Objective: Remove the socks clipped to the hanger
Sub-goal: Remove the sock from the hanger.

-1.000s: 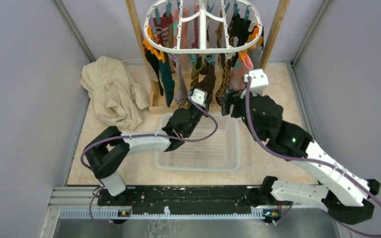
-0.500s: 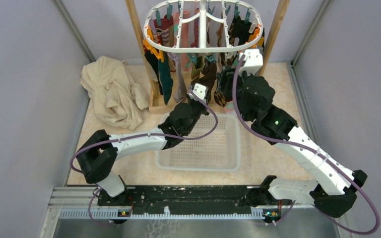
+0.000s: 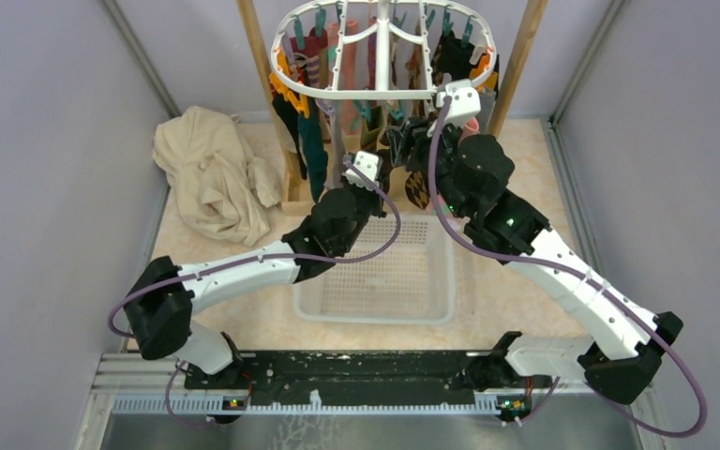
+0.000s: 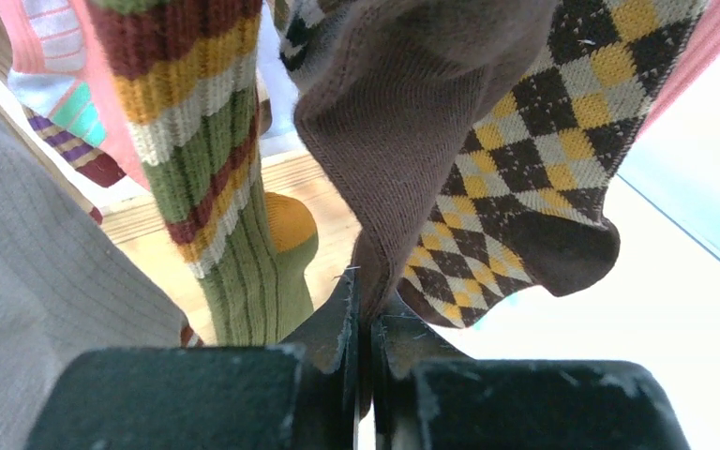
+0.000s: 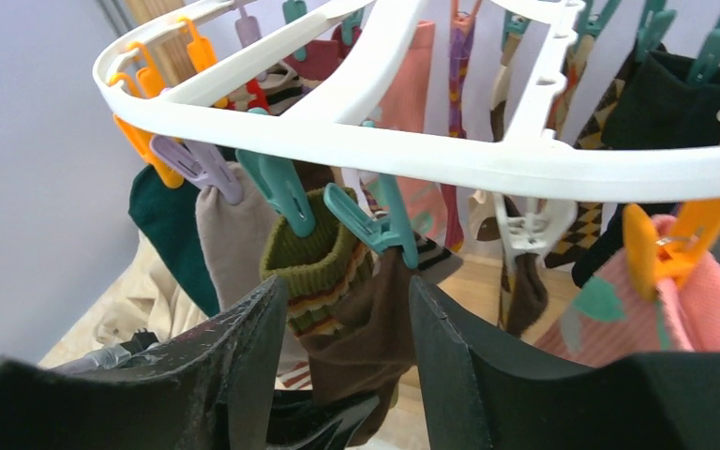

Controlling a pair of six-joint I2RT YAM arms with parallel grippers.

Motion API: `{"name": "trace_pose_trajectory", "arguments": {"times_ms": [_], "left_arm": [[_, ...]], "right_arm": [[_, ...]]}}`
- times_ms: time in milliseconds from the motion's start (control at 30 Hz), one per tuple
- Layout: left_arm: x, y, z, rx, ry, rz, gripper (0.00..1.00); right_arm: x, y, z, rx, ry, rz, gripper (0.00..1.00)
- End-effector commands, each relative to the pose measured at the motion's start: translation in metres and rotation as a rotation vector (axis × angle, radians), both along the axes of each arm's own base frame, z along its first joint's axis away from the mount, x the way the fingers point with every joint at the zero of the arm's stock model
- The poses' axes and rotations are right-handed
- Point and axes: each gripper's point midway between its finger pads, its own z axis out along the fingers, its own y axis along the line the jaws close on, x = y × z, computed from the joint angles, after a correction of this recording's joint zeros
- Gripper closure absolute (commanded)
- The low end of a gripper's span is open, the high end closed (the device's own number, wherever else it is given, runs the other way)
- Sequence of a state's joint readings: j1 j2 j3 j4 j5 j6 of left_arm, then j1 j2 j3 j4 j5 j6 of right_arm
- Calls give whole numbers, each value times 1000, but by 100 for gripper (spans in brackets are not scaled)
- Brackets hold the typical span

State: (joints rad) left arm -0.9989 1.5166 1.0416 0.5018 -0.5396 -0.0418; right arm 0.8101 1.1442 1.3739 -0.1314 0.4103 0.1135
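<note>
Rising to the hanger (image 5: 487, 155) in the last second, the left gripper (image 4: 364, 309) is closed on the brown sock (image 4: 403, 122) toe, the right gripper (image 5: 347, 300) open just under its teal clip (image 5: 375, 220); unclipping seems next

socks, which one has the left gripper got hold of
The plain brown sock: its tip is pinched in the left gripper. The green striped sock and the diamond-patterned sock beside it hang free.

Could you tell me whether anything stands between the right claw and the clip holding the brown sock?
Nothing visible does. The open right claw faces the teal clip on the brown sock directly; the striped green sock hangs close beside it, not in front.
</note>
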Motion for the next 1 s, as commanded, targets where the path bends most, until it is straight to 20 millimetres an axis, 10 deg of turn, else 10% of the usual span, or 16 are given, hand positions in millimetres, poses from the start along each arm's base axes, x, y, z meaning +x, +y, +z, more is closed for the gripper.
{"name": "trace_pose_trajectory", "arguments": {"times_ms": [0, 967], "left_arm": [[-7, 4, 28, -60, -9, -1, 94], [-30, 21, 52, -102, 6, -62, 95]], "right_arm": [[-1, 9, 34, 27, -85, 46, 46], [36, 5, 35, -39, -68, -133, 39]]}}
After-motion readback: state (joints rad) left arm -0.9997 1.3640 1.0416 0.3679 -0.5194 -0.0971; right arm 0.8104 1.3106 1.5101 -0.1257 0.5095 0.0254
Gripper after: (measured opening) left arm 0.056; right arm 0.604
